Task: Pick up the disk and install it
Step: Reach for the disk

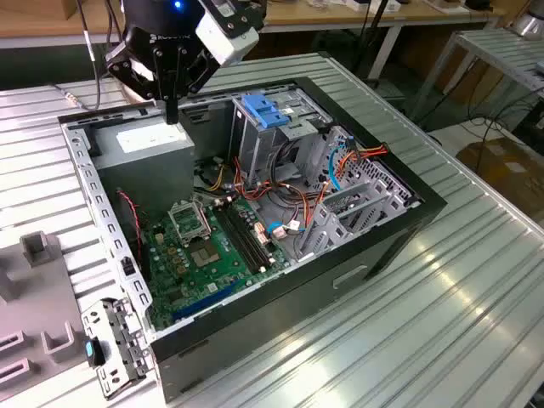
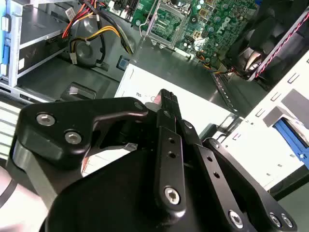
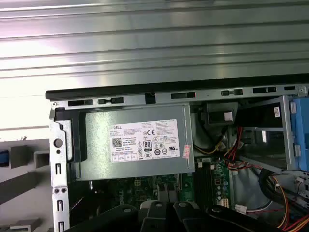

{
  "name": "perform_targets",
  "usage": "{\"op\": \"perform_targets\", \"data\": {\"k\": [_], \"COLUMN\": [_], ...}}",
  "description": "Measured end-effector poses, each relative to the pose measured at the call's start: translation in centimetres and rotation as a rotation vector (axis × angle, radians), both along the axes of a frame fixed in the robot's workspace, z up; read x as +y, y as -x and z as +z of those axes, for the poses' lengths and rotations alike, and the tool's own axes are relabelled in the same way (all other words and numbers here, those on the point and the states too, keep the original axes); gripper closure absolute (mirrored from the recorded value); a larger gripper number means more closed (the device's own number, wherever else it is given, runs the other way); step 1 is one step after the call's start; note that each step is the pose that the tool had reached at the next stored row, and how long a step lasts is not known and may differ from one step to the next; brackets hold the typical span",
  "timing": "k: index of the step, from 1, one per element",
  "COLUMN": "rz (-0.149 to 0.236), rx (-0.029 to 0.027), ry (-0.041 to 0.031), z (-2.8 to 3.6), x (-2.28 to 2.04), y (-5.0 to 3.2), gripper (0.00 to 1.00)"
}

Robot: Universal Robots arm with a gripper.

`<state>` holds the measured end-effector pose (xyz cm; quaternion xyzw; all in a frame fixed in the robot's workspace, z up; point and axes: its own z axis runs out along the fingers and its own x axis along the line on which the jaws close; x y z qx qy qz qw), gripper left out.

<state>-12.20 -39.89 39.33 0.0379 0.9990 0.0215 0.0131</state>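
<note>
Now, black claw (image 1: pixel 172 119), fingers pressed together, hanging just above the grey boxy power supply (image 1: pixel 144 149), inside the open black computer case (image 1: pixel 382 246).

Printed white label (image 3: pixel 145 146) on power supply (image 3: pixel 94 145)

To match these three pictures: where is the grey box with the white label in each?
Exterior view: the power supply sits directly below the gripper.
Second wrist view: the power supply lies between gripper and motherboard.
First wrist view: power supply between case rim and motherboard.
Shared landmark: the green motherboard.
</note>
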Motion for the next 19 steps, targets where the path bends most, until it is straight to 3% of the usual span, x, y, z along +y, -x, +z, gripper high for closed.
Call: {"op": "perform_targets", "data": {"k": [19], "rz": [0.000], "rx": [0.0003], "ry": [0.0008], "z": [-0.01], "x": [0.01], "y": [0.81], "gripper": [0.89]}}
